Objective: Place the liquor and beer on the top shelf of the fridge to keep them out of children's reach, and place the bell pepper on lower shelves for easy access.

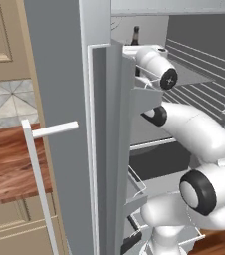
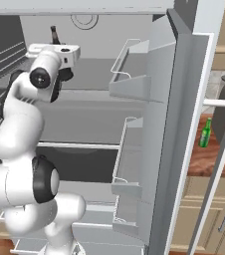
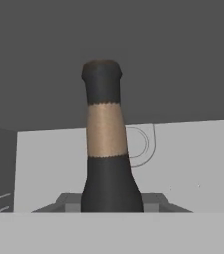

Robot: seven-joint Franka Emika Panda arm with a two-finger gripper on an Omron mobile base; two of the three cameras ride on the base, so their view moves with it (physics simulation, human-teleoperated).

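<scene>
The liquor [image 3: 104,149], a black bottle with a tan band on its neck, fills the middle of the hand view and rises straight from between my fingers. Its neck [image 2: 55,35] sticks up above my hand inside the fridge [image 2: 179,124], over the top shelf [image 2: 92,74]. My gripper [image 2: 60,63] is shut on the bottle's body, which the hand hides. From the left, the neck [image 1: 135,35] shows behind the door edge. The beer [image 2: 205,133], a slim green bottle, stands on the wooden counter [image 2: 211,162] beyond the open door. The bell pepper is out of view.
The open fridge door carries wire-rimmed bins [image 2: 129,74] close to the right of my arm. A lower shelf [image 2: 79,145] runs beneath the top one. The door's white bar handle [image 1: 35,174] juts out beside the wood counter [image 1: 5,159]. Beige cabinets flank the fridge.
</scene>
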